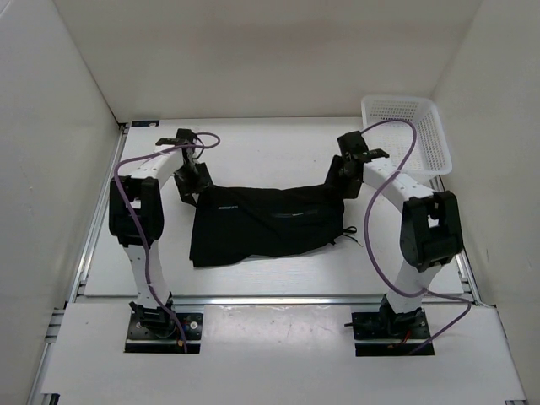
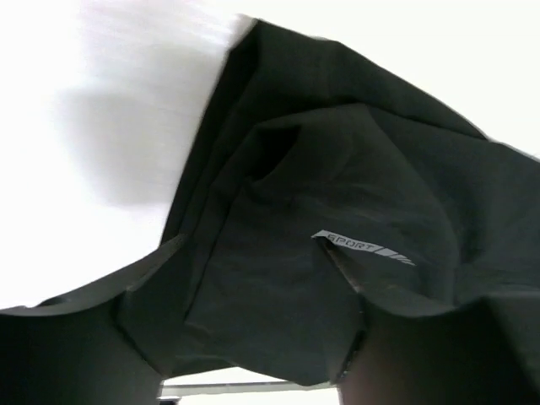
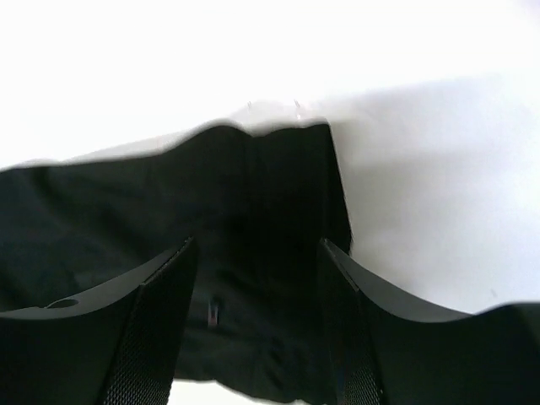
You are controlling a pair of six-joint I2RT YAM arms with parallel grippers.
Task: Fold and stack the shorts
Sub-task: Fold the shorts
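Observation:
The black shorts [image 1: 261, 224] lie spread across the middle of the table, top edge running between both grippers. My left gripper [image 1: 192, 184] sits at their upper left corner. In the left wrist view [image 2: 270, 278] its jaws stand apart with bunched cloth [image 2: 337, 169] between them, and a fold with a pale SPORT label [image 2: 363, 247] lies just beyond the right finger's tip. My right gripper [image 1: 342, 181] is at the upper right corner. In the right wrist view [image 3: 256, 245] its fingers [image 3: 160, 304] straddle the cloth [image 3: 126, 202], open.
A white plastic basket [image 1: 409, 126] stands at the back right corner, just behind the right arm. White walls close in the table on the left, back and right. Purple cables [image 1: 375, 228] loop along both arms.

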